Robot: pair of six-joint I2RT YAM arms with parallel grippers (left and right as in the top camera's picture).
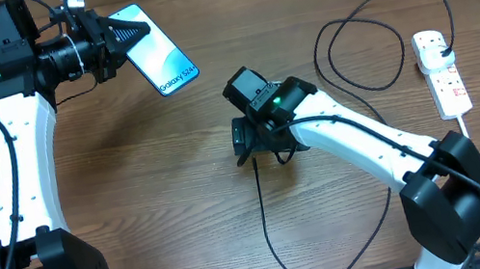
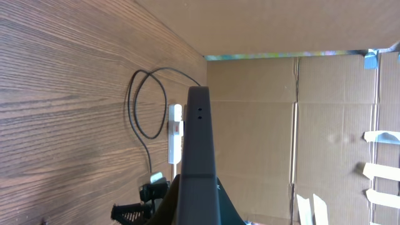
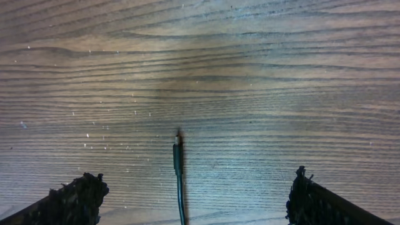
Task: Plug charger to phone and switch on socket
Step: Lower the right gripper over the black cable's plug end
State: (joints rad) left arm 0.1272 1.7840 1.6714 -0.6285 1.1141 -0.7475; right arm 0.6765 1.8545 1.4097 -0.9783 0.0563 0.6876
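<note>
On the left, your left gripper (image 1: 119,35) is closed on the phone (image 1: 164,61), a slim rectangular smartphone with a light blue glowing screen and dark edges. It holds the phone at the far left part of the brown wooden table (image 1: 151,188). The phone is held up clear of the wood. Hold this grip steady, because the phone must not turn when the plug comes. In the middle, your right gripper (image 3: 200,199) hangs over the table with its jaws wide apart and holds nothing. The small connector tip (image 3: 178,152) of the charger (image 1: 266,218), a long and very thin black cable, lies flat on the wood between the two fingers, a little left of centre. I judge that the step in hand is to pick up this tip. Move slightly so the tip is in the centre, then come down straight. Close on the stiffer connector body just behind the end, not on the thin cable, which may slip or bend. Leave some of the tip free in front of the fingers, so it can enter the phone. To the right, the cable makes loose loops, so pull gently. Its black plug (image 1: 441,46) appears to sit in the socket (image 1: 448,85), a white long power strip with red switch marks at the right edge, well apart from both grippers.
</note>
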